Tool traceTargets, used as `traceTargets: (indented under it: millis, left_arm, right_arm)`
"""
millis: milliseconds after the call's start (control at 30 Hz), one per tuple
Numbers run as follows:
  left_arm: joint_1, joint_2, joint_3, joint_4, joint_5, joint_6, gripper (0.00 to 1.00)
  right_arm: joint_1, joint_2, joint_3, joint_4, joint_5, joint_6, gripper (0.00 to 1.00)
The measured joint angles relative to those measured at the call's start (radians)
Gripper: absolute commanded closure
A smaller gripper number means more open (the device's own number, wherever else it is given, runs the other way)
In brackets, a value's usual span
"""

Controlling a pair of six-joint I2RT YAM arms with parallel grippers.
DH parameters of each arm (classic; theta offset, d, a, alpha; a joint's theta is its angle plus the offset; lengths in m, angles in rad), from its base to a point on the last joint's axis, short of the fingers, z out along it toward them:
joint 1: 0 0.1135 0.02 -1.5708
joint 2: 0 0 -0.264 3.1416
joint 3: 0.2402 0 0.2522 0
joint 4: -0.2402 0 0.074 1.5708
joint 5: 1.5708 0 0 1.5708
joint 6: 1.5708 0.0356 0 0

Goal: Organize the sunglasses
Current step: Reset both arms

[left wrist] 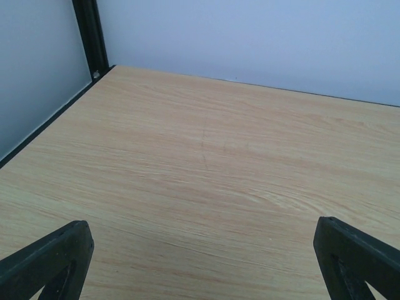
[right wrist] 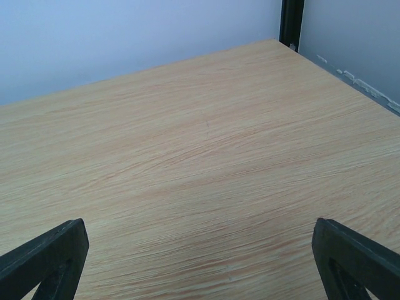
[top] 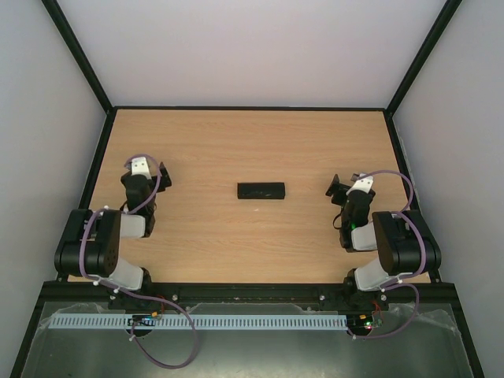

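Note:
The sunglasses do not show in any view. A slim black rectangular case (top: pixel 261 190) lies shut at the middle of the wooden table (top: pixel 236 142). My left gripper (top: pixel 162 175) hovers over the left side of the table, well left of the case, and is open with nothing in it. My right gripper (top: pixel 337 189) sits to the case's right, also open and empty. In the left wrist view the left gripper (left wrist: pixel 203 250) has only bare wood between its fingers (left wrist: pixel 53 259). The right gripper (right wrist: pixel 200 247) in its wrist view frames bare wood too.
Black frame posts (top: pixel 79 55) and pale walls (top: pixel 252 47) close in the table at the back and both sides. A black rail (top: pixel 236 293) runs along the near edge by the arm bases.

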Motion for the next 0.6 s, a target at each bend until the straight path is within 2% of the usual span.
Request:
traceTargets:
  millis: [167, 600]
  left_arm:
    - [-0.021, 0.021, -0.088, 0.166, -0.021, 0.026, 0.01]
    - [-0.021, 0.04, -0.1, 0.234, -0.039, 0.04, 0.0]
  right_arm:
    - [0.0, 0.0, 0.002, 0.0, -0.002, -0.003, 0.01]
    - [0.0, 0.0, 0.002, -0.001, -0.002, -0.004, 0.01]
